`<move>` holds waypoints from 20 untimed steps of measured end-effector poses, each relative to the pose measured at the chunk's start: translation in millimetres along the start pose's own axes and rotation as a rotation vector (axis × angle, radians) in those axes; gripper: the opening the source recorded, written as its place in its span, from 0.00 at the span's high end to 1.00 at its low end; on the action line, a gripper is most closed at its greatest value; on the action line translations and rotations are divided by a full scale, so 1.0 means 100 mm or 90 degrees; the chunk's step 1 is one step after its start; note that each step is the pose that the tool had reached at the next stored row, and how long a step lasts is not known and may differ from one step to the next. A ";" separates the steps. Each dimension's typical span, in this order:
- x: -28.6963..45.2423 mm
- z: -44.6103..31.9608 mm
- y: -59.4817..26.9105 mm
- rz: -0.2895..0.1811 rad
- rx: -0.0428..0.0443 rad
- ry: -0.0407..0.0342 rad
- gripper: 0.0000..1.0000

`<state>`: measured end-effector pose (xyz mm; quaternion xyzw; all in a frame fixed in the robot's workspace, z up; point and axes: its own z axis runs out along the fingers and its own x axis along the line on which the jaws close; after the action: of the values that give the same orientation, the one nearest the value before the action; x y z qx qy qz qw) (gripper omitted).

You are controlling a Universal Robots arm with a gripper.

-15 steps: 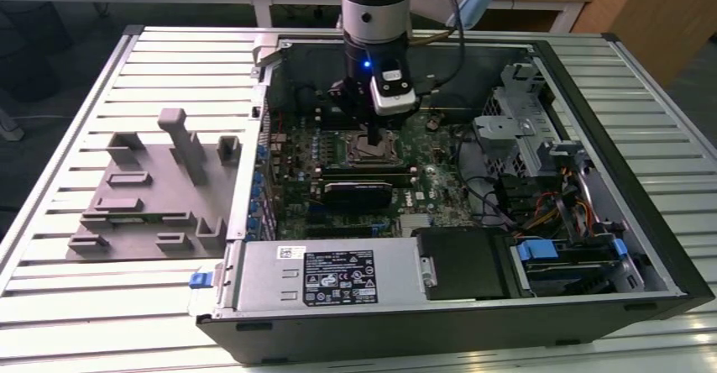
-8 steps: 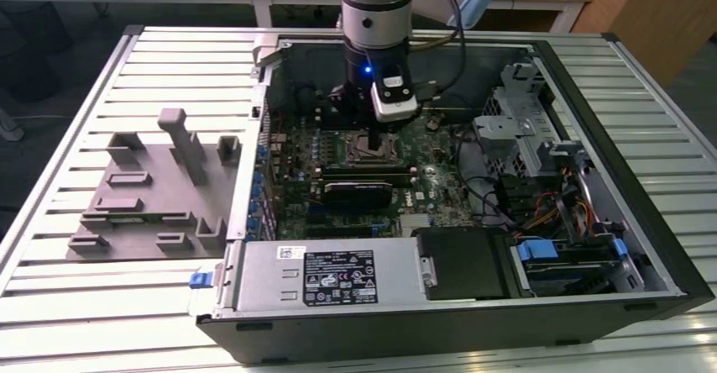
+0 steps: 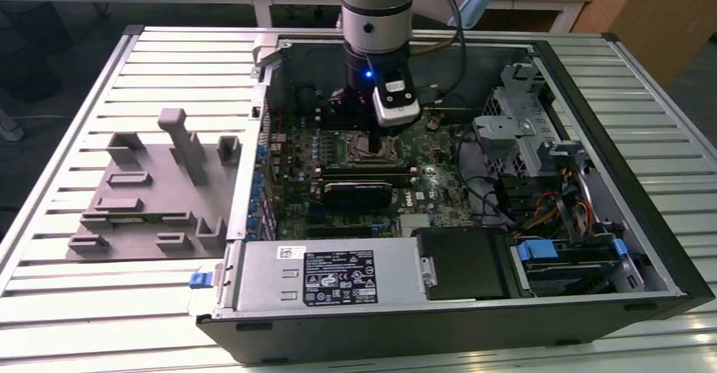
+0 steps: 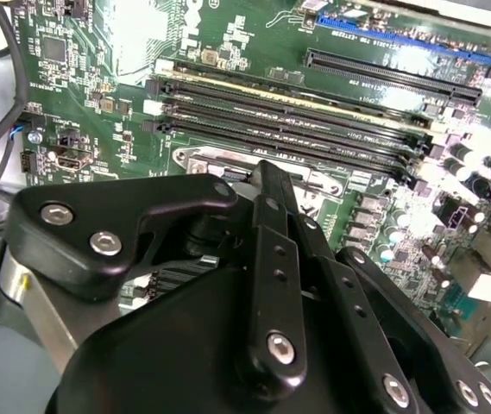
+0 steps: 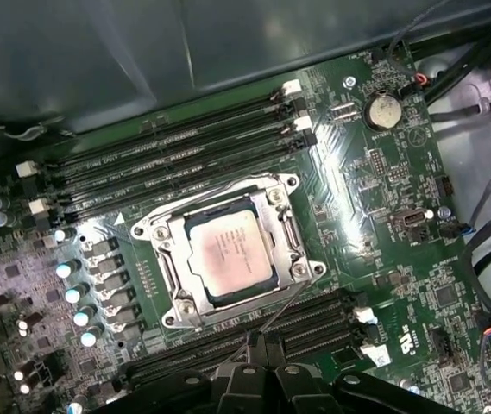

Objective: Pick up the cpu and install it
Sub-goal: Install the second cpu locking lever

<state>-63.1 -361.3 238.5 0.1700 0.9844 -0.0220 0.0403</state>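
The cpu (image 5: 228,254), a pale silver square chip, lies flat in the metal socket frame (image 5: 294,237) on the green motherboard (image 5: 383,172). My gripper (image 5: 260,341) hangs just off the socket's edge, shut with nothing between its fingers. A thin wire lever (image 5: 280,309) runs from the socket's side toward the fingertips. In the exterior view the gripper (image 3: 375,133) reaches down into the open computer case over the socket (image 3: 364,148). Black finger linkages (image 4: 271,259) block the socket in the second wrist view.
Memory slots (image 5: 176,155) flank the socket on both sides. A grey moulded fixture tray (image 3: 146,188) sits on the slatted table at the exterior view's left. Power supply (image 3: 325,276), drive cage (image 3: 526,129) and cables (image 3: 549,205) crowd the case.
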 end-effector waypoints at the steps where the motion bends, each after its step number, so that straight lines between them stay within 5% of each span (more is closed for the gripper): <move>1: 0.000 0.006 -0.002 -0.003 -0.0005 0.0000 0.89; 6: 0.002 0.039 -0.004 -0.021 -0.0111 0.0027 0.89; 14: 0.010 0.091 -0.019 -0.033 -0.0555 0.0167 0.89; 20: 0.020 0.127 -0.044 -0.037 -0.0800 0.0247 0.89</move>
<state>-65.6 -365.5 225.9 0.1390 0.9889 0.0420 0.0312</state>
